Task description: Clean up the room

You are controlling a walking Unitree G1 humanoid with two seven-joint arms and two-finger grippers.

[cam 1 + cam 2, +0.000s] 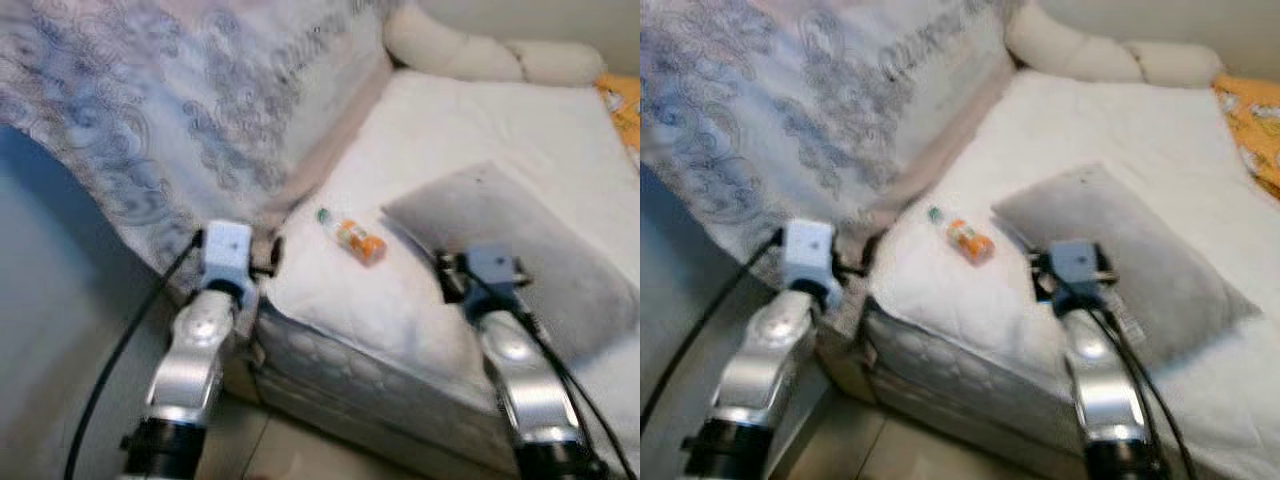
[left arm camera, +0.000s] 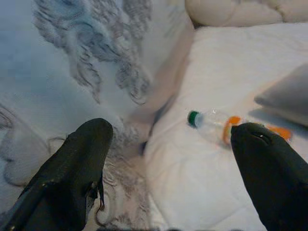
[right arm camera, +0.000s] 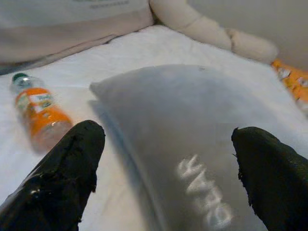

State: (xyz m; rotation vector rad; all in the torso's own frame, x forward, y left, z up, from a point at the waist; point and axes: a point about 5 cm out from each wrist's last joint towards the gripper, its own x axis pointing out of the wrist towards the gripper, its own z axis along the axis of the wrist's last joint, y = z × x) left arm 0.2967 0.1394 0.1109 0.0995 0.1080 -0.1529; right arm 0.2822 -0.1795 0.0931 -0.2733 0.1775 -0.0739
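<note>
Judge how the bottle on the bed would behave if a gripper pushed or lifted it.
The bottle lies on its side on the white mattress, so a push would probably roll it, though the soft quilting may slow it. It looks like clear thin plastic, seemingly empty with an orange label, so likely light and somewhat squashable in a grip.

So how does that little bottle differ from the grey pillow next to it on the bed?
The bottle is small, clear and hard-looking, with an orange label and green cap; the grey pillow is far bigger, soft and plain grey, with faint lettering. The bottle lies on its side; the pillow lies flat. Both rest on the white mattress.
</note>
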